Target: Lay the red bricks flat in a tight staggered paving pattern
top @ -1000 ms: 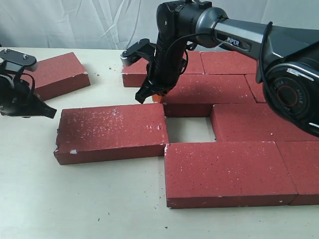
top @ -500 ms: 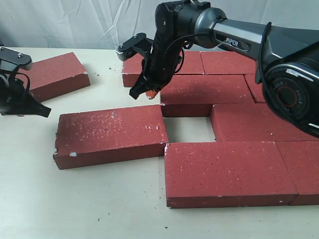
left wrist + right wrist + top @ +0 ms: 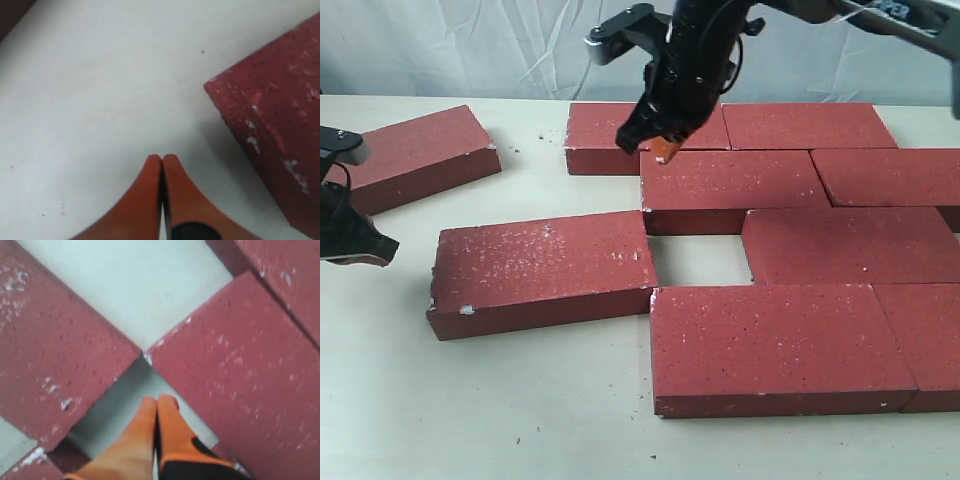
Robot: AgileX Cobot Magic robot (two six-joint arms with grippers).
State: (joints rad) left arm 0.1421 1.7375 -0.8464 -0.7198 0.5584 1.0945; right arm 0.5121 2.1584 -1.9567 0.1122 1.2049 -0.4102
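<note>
Several red bricks lie flat in staggered rows at the right, two of them in the front row [image 3: 780, 345]. Between two rows there is a bare gap [image 3: 700, 260]. One loose red brick [image 3: 542, 270] lies just left of that gap, slightly askew. Another loose brick [image 3: 420, 155] lies at the far left. My right gripper [image 3: 663, 152] hangs shut and empty above the back rows. In its wrist view its tips [image 3: 158, 401] are over the gap between two bricks. My left gripper [image 3: 380, 250] is shut and empty just above the table, left of the askew brick [image 3: 280, 125].
A white curtain hangs behind the pale table [image 3: 520, 420]. Small dark crumbs dot the table near its front edge. The right arm [image 3: 700, 50] reaches in from the upper right over the back rows.
My right gripper has risen and moved right, away from the askew brick's far corner. My left gripper has drawn back to the left and lower in the view. That brick turned slightly.
</note>
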